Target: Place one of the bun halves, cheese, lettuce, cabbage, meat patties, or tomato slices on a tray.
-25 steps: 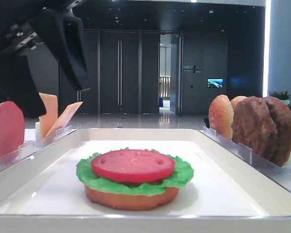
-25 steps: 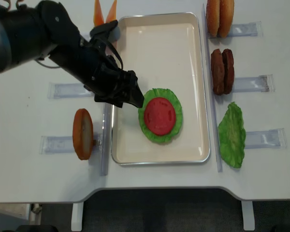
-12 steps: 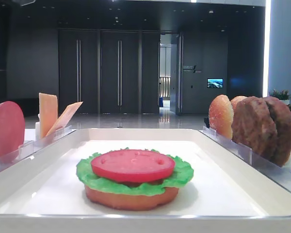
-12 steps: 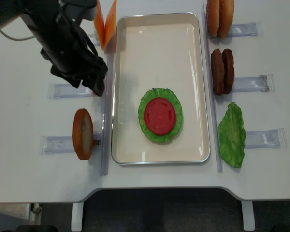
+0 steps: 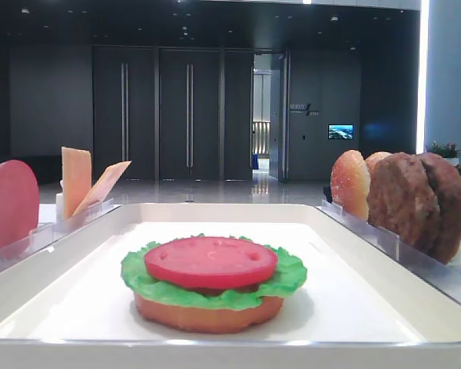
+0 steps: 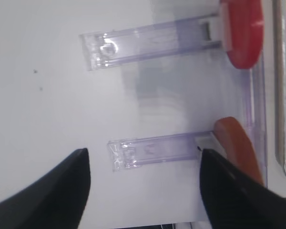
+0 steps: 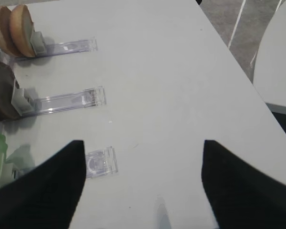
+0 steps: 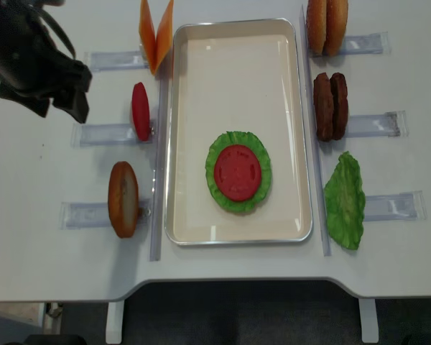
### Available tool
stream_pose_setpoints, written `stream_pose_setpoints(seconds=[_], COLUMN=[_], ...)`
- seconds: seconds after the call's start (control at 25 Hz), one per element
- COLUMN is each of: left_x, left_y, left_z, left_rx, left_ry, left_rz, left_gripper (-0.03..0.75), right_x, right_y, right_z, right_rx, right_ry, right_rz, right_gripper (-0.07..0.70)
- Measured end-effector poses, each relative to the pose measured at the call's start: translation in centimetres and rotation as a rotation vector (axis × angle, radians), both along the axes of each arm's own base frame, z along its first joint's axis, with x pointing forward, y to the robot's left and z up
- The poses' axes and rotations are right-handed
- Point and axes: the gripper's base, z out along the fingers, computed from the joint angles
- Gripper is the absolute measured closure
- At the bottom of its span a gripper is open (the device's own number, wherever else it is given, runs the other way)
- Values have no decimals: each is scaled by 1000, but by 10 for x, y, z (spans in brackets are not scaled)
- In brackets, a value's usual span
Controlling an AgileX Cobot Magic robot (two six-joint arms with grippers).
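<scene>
On the white tray (image 8: 237,65) sits a stack: a flat bun half (image 5: 207,314), green lettuce (image 8: 217,188) and a red tomato slice (image 8: 238,171) on top. My left gripper (image 6: 143,191) hangs open and empty over the table left of the tray, beyond a clear holder (image 6: 157,149) that props a bun half (image 6: 238,148). A second tomato slice (image 8: 140,111) stands in the holder beyond. Out at the table's right side, my right gripper (image 7: 143,186) is open over bare table. Cheese (image 8: 156,25) stands at the back left.
Right of the tray, clear holders carry two domed bun halves (image 8: 326,25), two meat patties (image 8: 330,106) and a lettuce leaf (image 8: 344,200). The left arm (image 8: 32,61) is over the table's far left corner. The table's front edge lies just below the tray.
The left arm has pulled back from the stack on the tray to the far left with open jaws. The tomato slice stays on the lettuce; the standing slice now shows.
</scene>
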Motion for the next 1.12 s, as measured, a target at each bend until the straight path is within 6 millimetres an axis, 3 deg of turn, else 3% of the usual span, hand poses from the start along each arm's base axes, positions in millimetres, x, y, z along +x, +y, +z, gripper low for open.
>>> stream_pose_setpoints(seconds=[0.2,0.44,0.6,0.84,1.12], left_x=[-11,-41,-86,-160,-217], left_y=[31,35,35,36,35], left_z=[19,45,46,31,13], left_rx=[2,-14,-22,-33,-66], left_ry=[-67,-179,-227,-321,-477], left_rz=[81,80,80,71,67], left_gripper=[175,177,177,177,178], right_x=[0,0,0,0,0], right_y=[0,0,0,0,0], right_z=[0,0,0,0,0], right_rx=[0,0,0,0,0], right_ry=[0,0,0,0,0], right_rz=[0,0,0,0,0], right_gripper=[143,143,143,143,148])
